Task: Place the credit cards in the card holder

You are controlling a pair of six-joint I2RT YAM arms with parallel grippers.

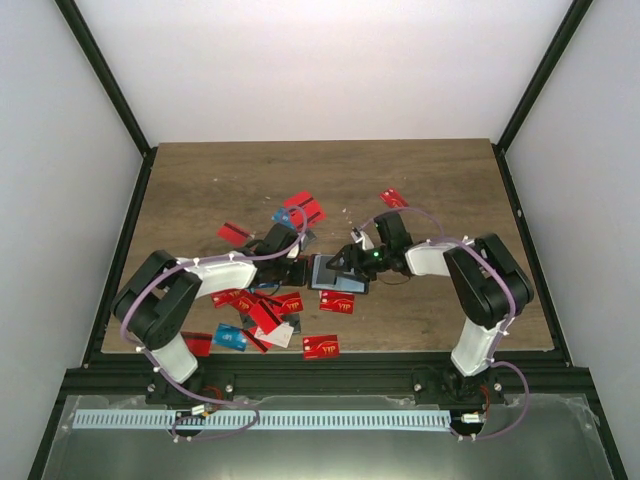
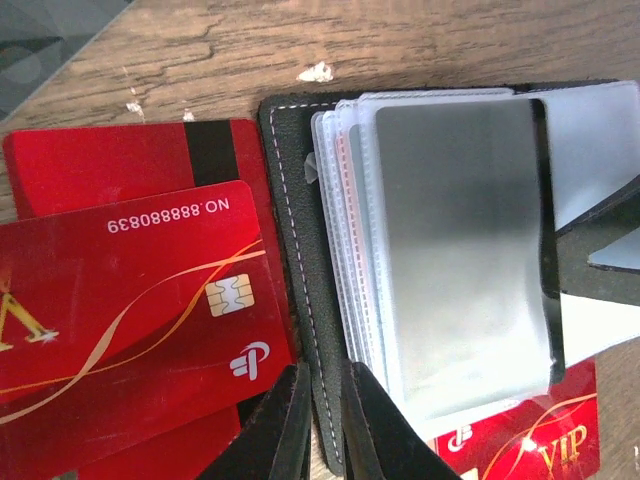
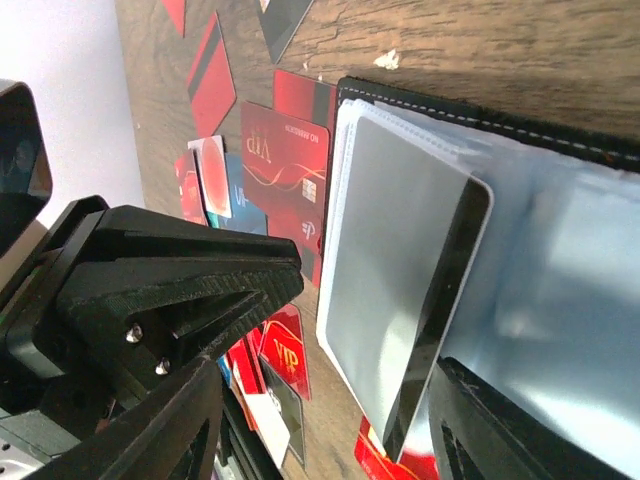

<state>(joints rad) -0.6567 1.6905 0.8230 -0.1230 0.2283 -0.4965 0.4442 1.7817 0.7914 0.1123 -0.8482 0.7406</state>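
The card holder [image 1: 338,274] lies open on the table [image 1: 440,180], about the middle from side to side and closer to the near edge. The two claws meet over it.

The left claw [image 2: 325,430] is almost shut. It hovers by the black cover at the holder's left edge, holding nothing. The right claw [image 3: 370,325] is open, with its fingers wide apart and holding nothing. A thin grey card [image 2: 460,240] lies flat on the holder's clear sleeves [image 2: 345,200], between those open fingers. The card's long side runs along the holder's fold. I cannot tell if it sits in a pocket or just on top.

Most of the credit cards [image 2: 130,290] lie in a loose pile to the left of the holder, toward the near left corner. The left arm is nearer to them, and it is holding nothing, so I think the left claw can reach for them.

The cards are stiff, shiny and thin, so they are hard to pinch off the wood. The cover looks soft and stitched, and the sleeves look floppy.
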